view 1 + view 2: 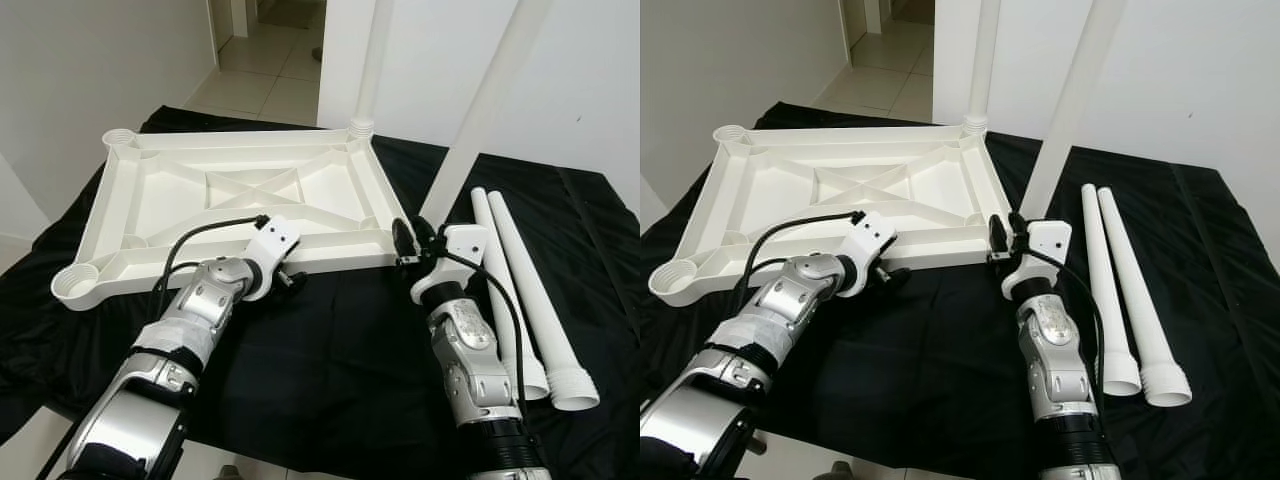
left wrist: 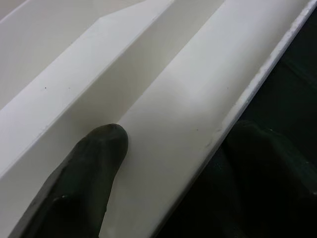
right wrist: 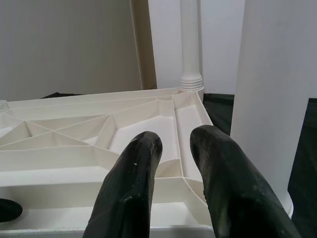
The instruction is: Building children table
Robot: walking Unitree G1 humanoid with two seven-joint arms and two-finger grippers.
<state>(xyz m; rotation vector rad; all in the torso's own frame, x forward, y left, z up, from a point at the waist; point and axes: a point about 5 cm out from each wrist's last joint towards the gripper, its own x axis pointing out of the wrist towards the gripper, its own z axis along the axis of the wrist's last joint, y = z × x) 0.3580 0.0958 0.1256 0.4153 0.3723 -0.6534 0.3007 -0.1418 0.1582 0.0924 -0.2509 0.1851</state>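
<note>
Two silver, jointed metal arms with dark bands and a black section near each upper end carry white wrist housings, each fed by a looping black cable, and end in the left gripper [image 1: 293,279] and right gripper [image 1: 408,243] with long, rounded matte-black fingers [image 3: 132,191].

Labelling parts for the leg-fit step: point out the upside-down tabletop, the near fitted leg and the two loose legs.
tabletop [image 1: 150,190], left eye view, ribbed underside.
near fitted leg [image 1: 480,120], left eye view, mid shaft, standing at the near right corner.
loose legs [image 1: 525,275], left eye view, shaft of the outer one, lying on the black cloth.
</note>
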